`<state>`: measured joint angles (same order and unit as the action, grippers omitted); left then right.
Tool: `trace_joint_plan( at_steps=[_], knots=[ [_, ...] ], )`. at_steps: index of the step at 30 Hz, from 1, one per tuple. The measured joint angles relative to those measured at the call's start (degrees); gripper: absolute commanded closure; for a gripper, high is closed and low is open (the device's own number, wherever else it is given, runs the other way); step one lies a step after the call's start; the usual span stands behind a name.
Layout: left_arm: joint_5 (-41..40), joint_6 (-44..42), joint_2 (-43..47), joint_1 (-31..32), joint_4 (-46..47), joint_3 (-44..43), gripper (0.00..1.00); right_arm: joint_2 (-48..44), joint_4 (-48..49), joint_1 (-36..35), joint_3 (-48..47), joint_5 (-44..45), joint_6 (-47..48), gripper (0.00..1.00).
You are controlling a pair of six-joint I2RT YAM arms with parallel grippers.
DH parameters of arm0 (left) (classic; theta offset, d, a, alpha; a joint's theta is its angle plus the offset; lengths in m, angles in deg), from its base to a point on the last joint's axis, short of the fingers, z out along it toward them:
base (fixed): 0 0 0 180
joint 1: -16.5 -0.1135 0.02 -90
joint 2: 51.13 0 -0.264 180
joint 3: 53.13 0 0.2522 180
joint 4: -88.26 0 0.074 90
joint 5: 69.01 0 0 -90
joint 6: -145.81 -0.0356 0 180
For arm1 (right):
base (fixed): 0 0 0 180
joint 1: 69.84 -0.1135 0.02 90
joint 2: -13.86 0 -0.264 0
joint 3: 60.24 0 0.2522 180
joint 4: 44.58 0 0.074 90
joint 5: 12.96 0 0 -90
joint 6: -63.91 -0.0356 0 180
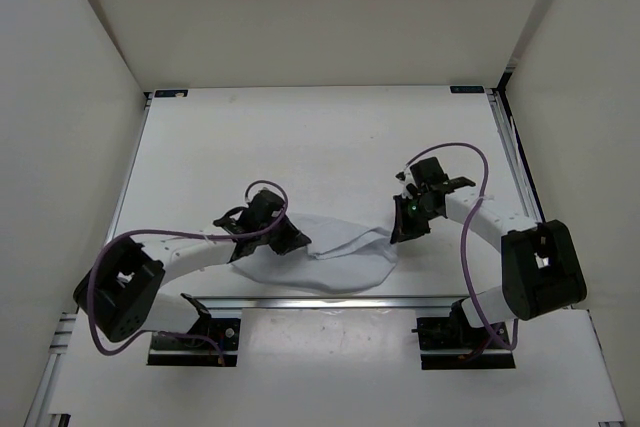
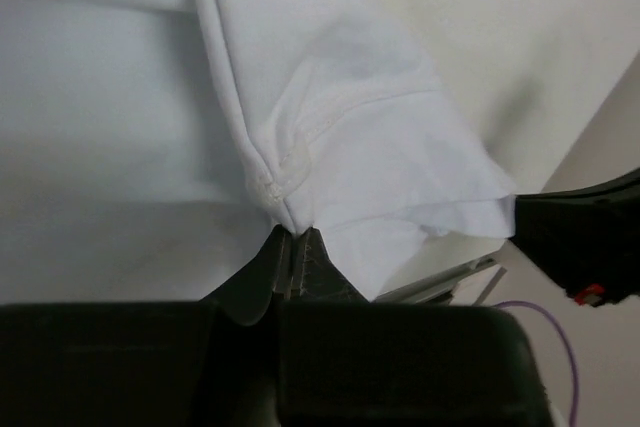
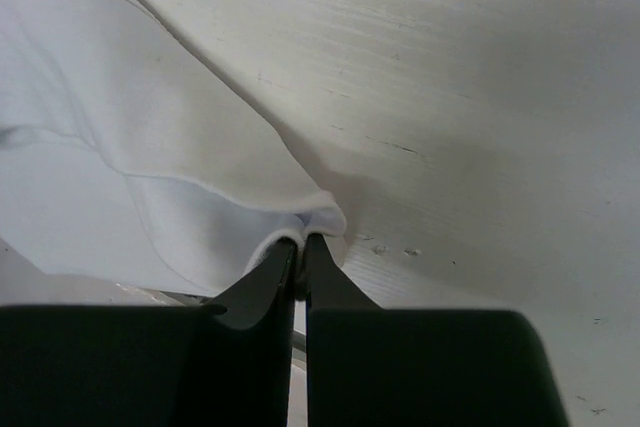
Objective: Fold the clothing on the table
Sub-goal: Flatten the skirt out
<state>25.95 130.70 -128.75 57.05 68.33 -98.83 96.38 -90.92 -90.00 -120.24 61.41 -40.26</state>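
Note:
The clothing (image 1: pixel 335 259) is a thin, wrinkled white garment lying bunched at the near edge of the table (image 1: pixel 320 147), between the two arms. My left gripper (image 1: pixel 292 243) is shut on the garment's left side; in the left wrist view its fingertips (image 2: pixel 296 237) pinch a fold of cloth (image 2: pixel 330 137) beside a stitched hem. My right gripper (image 1: pixel 403 231) is shut on the garment's right edge; in the right wrist view a small bunch of hem (image 3: pixel 322 219) is squeezed between the fingers (image 3: pixel 262 282), with the cloth (image 3: pixel 120 157) stretching away to the left.
An aluminium rail (image 1: pixel 330 300) runs along the table's near edge just under the garment. White walls (image 1: pixel 70 97) enclose the table on three sides. Purple cables (image 1: pixel 465 202) loop over both arms. The right arm's dark link (image 2: pixel 590 237) shows at the edge of the left wrist view.

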Motion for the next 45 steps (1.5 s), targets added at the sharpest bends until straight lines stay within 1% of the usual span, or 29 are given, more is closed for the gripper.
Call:
trace_joint_plan(
  at_steps=[3,4,5,6,9,10,12,15,18,21,22,24,28,32,35,38,45],
  knots=[
    [-0.85,0.52,2.75,-2.89,0.02,-1.18,1.00,-0.20,0.13,-0.11,0.20,-0.61,-0.11,1.00],
    [-1.40,0.66,3.41,-4.31,0.26,-1.75,0.96,-0.20,0.15,-0.09,0.26,-0.83,-0.13,1.00],
    [-2.23,0.74,3.89,-6.01,0.70,-2.43,0.88,-0.22,0.15,-0.09,0.31,-1.01,-0.15,1.00],
    [-3.30,0.83,4.00,-7.63,1.42,-3.08,0.71,-0.22,0.20,-0.09,0.31,-1.18,-0.17,1.00],
    [-6.29,1.11,2.75,-11.45,7.21,-4.04,0.52,-0.37,0.87,-0.09,0.50,-1.70,-0.20,1.00],
    [-7.06,1.25,1.51,-12.55,10.49,-4.17,0.49,-0.39,1.07,-0.20,0.72,-1.75,-0.20,1.00],
    [-7.80,1.03,-1.75,-13.99,15.50,-5.09,0.48,-0.39,0.98,-0.48,1.16,-1.88,-0.20,1.00],
    [-7.32,-2.01,-7.41,-15.69,19.19,-9.57,0.48,-0.39,0.94,-0.81,1.18,-1.97,-0.22,1.00],
    [-6.29,-7.45,-9.22,-17.11,19.37,-14.14,0.51,-0.39,1.05,-0.83,1.18,-2.10,-0.20,1.00],
    [-2.99,-16.44,-8.61,-18.73,19.30,-16.65,0.54,-0.37,1.07,0.04,1.18,-2.40,0.02,1.00],
    [-1.42,-19.91,-8.55,-19.23,18.75,-17.22,0.53,-0.26,1.07,0.59,1.14,-2.47,0.31,1.00],
    [2.01,-27.96,-9.09,-20.15,14.58,-19.34,0.49,0.68,1.03,2.05,0.72,-2.56,1.29,1.00],
    [9.75,-42.95,-13.88,-20.57,5.29,-25.24,0.47,6.62,0.20,5.68,-2.54,-1.86,4.02,1.00],
    [16.02,-52.06,-20.59,-19.85,-0.70,-29.94,0.45,15.63,-1.25,8.81,-8.61,-1.75,5.44,1.00],
    [18.71,-56.22,-23.32,-18.78,-3.37,-32.04,0.45,20.61,-3.04,9.38,-14.43,-2.49,5.66,1.00],
    [20.41,-57.79,-25.11,-17.84,-2.69,-33.79,0.45,26.05,-3.48,8.81,-21.75,-2.99,5.66,1.00],
    [16.44,-58.07,-25.16,-18.25,1.66,-32.09,0.45,35.95,-2.58,7.72,-35.85,-5.14,5.40,1.00]
  ],
)
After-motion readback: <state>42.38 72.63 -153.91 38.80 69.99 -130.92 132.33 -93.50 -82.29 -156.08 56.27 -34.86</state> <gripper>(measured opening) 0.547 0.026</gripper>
